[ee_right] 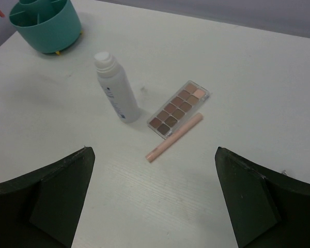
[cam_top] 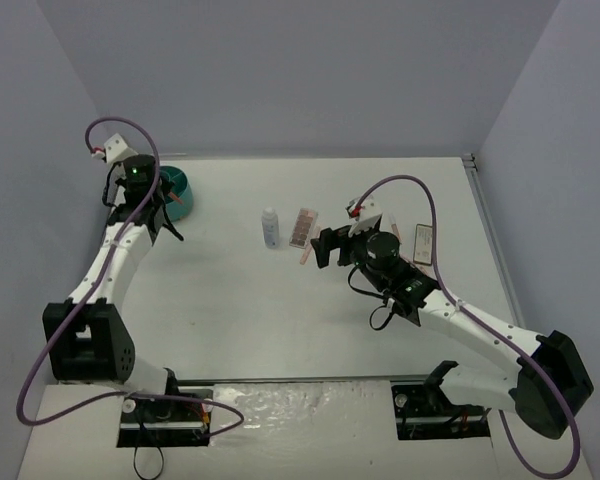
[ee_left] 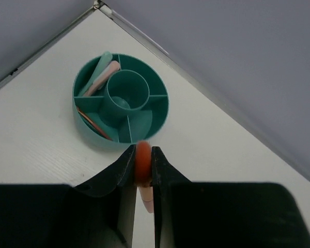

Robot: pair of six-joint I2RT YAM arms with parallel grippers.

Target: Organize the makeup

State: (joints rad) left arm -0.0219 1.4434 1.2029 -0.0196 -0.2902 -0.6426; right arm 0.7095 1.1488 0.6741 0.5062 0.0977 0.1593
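My left gripper (cam_top: pixel 172 208) is shut on an orange-tipped pink stick (ee_left: pixel 143 161), held just in front of the round teal tub (ee_left: pixel 164 114). The tub holds a teal stick (ee_left: pixel 98 70), a pink stick (ee_left: pixel 104 77) and a thin brown stick (ee_left: pixel 93 124) in its outer compartments. My right gripper (cam_top: pixel 322 249) is open and empty, facing a white bottle (ee_right: pixel 119 89), a brown-toned palette (ee_right: pixel 177 108) and a pink stick (ee_right: pixel 174 137) lying beside the palette. In the top view the bottle (cam_top: pixel 271 227), palette (cam_top: pixel 301 227) and pink stick (cam_top: pixel 305 256) sit mid-table.
A pinkish flat rectangular item (cam_top: pixel 423 240) lies right of the right arm. The teal tub (cam_top: pixel 186 181) stands at the far left near the back wall and shows in the right wrist view (ee_right: pixel 46 36). Walls enclose the table on three sides.
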